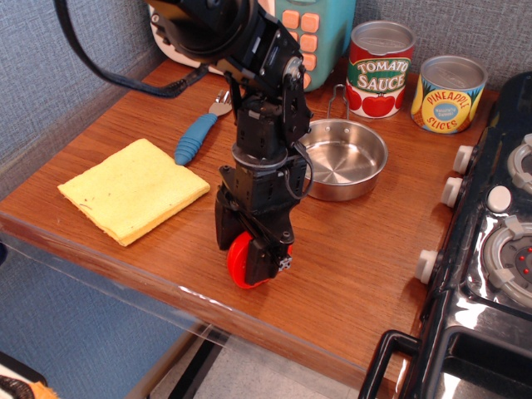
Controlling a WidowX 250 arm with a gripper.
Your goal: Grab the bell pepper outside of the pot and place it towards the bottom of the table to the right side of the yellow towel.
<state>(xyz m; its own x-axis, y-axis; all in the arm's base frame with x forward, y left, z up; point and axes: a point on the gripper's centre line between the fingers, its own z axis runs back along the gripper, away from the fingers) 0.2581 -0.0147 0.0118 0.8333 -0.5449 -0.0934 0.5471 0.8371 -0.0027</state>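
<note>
My gripper (248,259) points straight down near the table's front edge and is opening around the red bell pepper (241,261), on edge just at or above the wood. It is to the right of the yellow towel (131,189), about a hand's width away. The steel pot (339,158) stands empty behind the arm, its wire handle pointing to the back. The brown wood table (349,274) runs under all of it. Whether the pepper touches the table cannot be told.
A blue-handled utensil (194,139) lies behind the towel. A tomato sauce can (379,68) and a pineapple slices can (448,93) stand at the back right. A teal toy appliance (312,37) is at the back. A black toy stove (499,249) borders the right side.
</note>
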